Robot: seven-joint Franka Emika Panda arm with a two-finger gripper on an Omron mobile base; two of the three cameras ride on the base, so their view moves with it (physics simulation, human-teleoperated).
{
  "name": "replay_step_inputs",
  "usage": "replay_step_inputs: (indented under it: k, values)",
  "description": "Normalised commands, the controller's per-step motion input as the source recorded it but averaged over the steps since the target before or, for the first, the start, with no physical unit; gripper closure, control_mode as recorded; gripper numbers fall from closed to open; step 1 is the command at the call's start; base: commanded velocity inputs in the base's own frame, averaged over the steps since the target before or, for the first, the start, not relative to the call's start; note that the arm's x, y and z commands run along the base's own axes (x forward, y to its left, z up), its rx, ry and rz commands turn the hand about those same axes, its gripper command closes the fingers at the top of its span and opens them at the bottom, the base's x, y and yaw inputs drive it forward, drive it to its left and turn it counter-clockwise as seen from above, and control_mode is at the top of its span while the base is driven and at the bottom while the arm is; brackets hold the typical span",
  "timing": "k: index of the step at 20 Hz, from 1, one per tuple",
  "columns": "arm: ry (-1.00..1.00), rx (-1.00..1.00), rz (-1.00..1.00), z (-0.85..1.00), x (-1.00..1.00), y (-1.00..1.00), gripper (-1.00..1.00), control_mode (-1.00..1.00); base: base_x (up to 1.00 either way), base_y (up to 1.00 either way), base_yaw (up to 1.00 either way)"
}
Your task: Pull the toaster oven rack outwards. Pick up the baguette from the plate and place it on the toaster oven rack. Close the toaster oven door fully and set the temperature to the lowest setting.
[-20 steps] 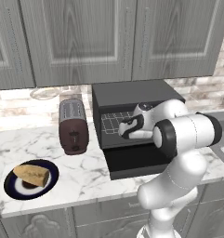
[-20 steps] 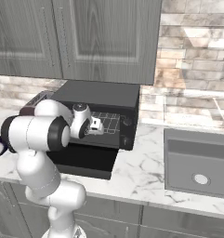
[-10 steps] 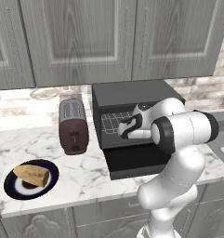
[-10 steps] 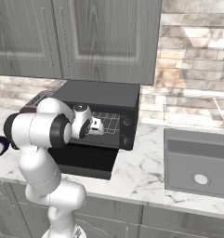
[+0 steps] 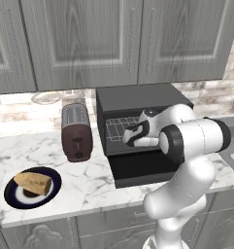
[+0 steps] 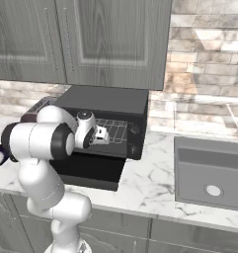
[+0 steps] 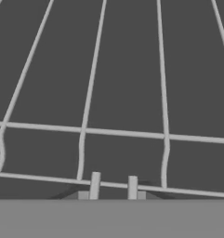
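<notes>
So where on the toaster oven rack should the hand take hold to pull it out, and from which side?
At the small wire loop on the front edge of the toaster oven rack, coming in from the open front over the lowered toaster oven door. It is likely the only part standing clear, the wires behind lying flat inside. The hand sits open there.

I see flat, even rendered light, soft shadows under the toaster oven (image 5: 138,121), slightly blurry low-resolution hand view.

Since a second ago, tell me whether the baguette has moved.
No. The baguette lies on the same spot of the plate, left of the toaster, as before.
</notes>
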Motion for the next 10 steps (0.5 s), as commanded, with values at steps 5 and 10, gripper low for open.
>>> replay_step_inputs:
  k: [5,10]
  values:
    - [0.00,0.03,0.00,0.00,-0.62,0.01,1.00,-1.00,0.00,0.00,0.00]
    - [0.03,0.05,-0.01,0.00,-0.84,0.00,1.00,-1.00,0.00,0.00,0.00]
